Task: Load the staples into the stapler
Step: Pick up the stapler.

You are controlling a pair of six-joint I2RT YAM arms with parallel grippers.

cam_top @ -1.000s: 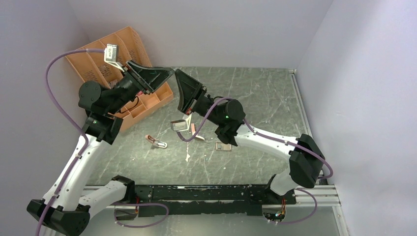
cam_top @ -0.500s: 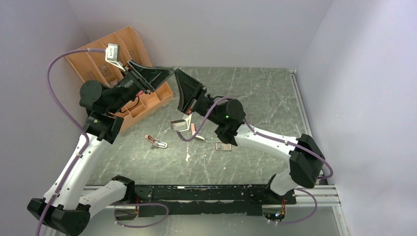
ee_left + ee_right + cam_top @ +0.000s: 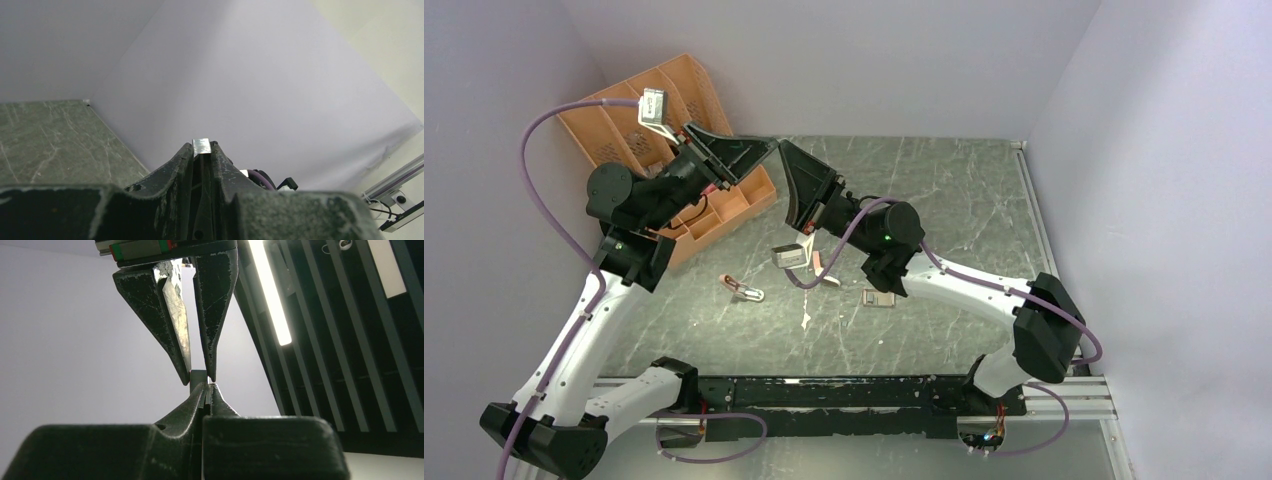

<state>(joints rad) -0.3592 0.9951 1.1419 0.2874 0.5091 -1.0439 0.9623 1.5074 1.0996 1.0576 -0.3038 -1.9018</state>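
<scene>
The left pincer [image 3: 202, 149] has just narrowed onto the short silvery strip of staples [image 3: 202, 145] that the right pincer [image 3: 205, 389] also pinches; a mid-air handover looks underway.

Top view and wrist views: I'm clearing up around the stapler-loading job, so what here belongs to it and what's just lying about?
Belongs to the job: staple strip, pinched between left claw and right claw; open pink stapler; small box and flat tray, probably the staples' packaging.
Just lying about: orange organiser; white scrap.
</scene>
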